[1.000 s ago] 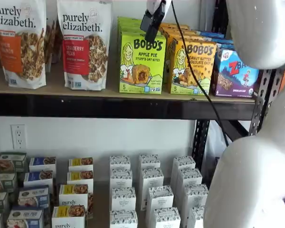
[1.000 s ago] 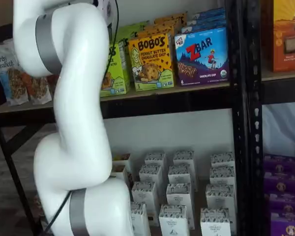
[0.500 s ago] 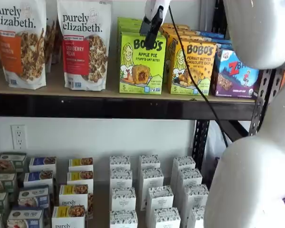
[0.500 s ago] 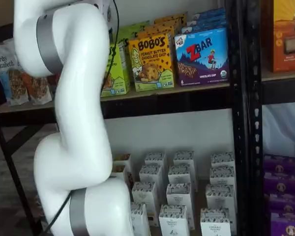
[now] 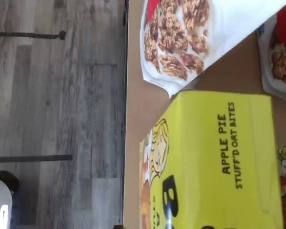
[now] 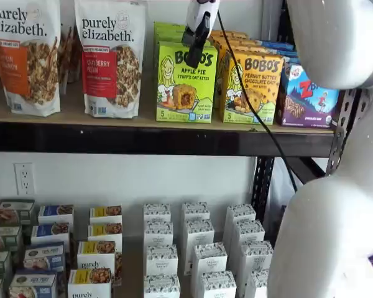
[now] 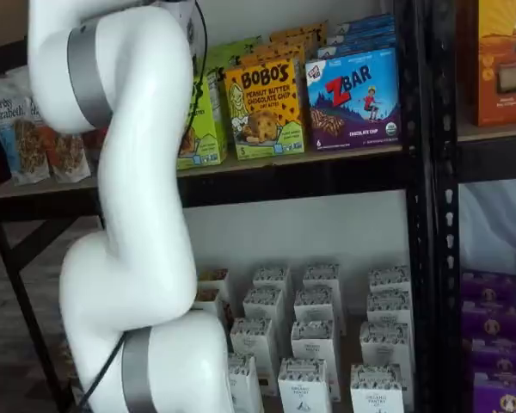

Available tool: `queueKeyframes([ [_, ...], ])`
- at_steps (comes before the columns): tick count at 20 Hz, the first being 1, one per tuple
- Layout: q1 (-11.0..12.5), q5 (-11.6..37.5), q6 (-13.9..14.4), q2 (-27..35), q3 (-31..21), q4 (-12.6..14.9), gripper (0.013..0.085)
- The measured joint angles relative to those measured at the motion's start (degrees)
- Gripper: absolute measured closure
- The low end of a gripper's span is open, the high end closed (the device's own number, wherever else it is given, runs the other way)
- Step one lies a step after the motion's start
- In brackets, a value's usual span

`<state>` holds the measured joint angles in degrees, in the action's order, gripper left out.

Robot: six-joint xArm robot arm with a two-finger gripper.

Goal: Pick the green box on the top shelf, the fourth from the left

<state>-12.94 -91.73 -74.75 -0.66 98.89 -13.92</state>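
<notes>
The green box [image 6: 185,84], a lime Bobo's Apple Pie carton, stands upright at the front of the top shelf [image 6: 74,116]. The arm hides most of it in a shelf view [image 7: 203,129]. The wrist view shows its lime top face and part of its front [image 5: 219,162] from above. My gripper [image 6: 196,38] hangs from the view's top edge just above the box's upper right corner, with a black cable beside it. Its black fingers show side-on with no plain gap, and nothing is in them.
Purely Elizabeth granola bags [image 6: 112,59] stand left of the green box. A yellow-orange Bobo's peanut butter box [image 6: 252,87] and a blue Zbar box [image 6: 308,96] stand right of it. More green boxes line up behind it. The white arm [image 7: 138,215] fills the foreground. Small cartons [image 6: 193,248] fill the lower shelf.
My gripper has shifted slightly to the left above the green box. The box has not moved.
</notes>
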Motion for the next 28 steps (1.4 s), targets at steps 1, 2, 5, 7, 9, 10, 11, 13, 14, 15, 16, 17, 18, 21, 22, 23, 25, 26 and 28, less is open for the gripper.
queueKeyframes([
  [1, -0.05, -0.30, 0.03, 0.27, 0.28, 0.11, 0.0130],
  [2, -0.11, -0.58, 0.07, 0.52, 0.54, 0.25, 0.0130],
  [5, -0.23, -1.18, 0.15, 1.09, 1.08, 0.48, 0.0130],
  [7, -0.30, -1.70, 0.21, 1.58, 1.58, 0.61, 0.0130],
  [9, -0.35, -2.63, 0.29, 2.26, 2.43, 0.64, 0.0130],
  [10, -0.37, -3.10, 0.33, 2.63, 2.88, 0.63, 0.0130],
  [11, -0.40, -3.46, 0.38, 2.93, 3.24, 0.61, 0.0130],
  [13, -0.44, -3.81, 0.44, 3.31, 3.67, 0.47, 0.0130],
  [14, -0.44, -3.87, 0.45, 3.42, 3.78, 0.38, 0.0130],
  [15, -0.44, -3.93, 0.47, 3.52, 3.88, 0.28, 0.0130],
  [16, -0.45, -3.94, 0.48, 3.58, 3.94, 0.23, 0.0130],
  [17, -0.45, -3.94, 0.48, 3.61, 3.95, 0.22, 0.0130],
  [18, -0.48, -3.88, 0.50, 3.62, 3.93, 0.25, 0.0130],
  [21, -0.56, -3.60, 0.51, 3.50, 3.57, 0.31, 0.0130],
  [22, -0.58, -3.49, 0.52, 3.44, 3.43, 0.31, 0.0130],
  [23, -0.59, -3.45, 0.52, 3.41, 3.34, 0.28, 0.0130],
  [25, -0.56, -3.43, 0.49, 3.35, 3.16, 0.07, 0.0170],
  [26, -0.52, -3.42, 0.46, 3.33, 3.12, -0.05, 0.0210],
  [28, -0.49, -3.36, 0.44, 3.26, 3.01, -0.18, 0.0250],
])
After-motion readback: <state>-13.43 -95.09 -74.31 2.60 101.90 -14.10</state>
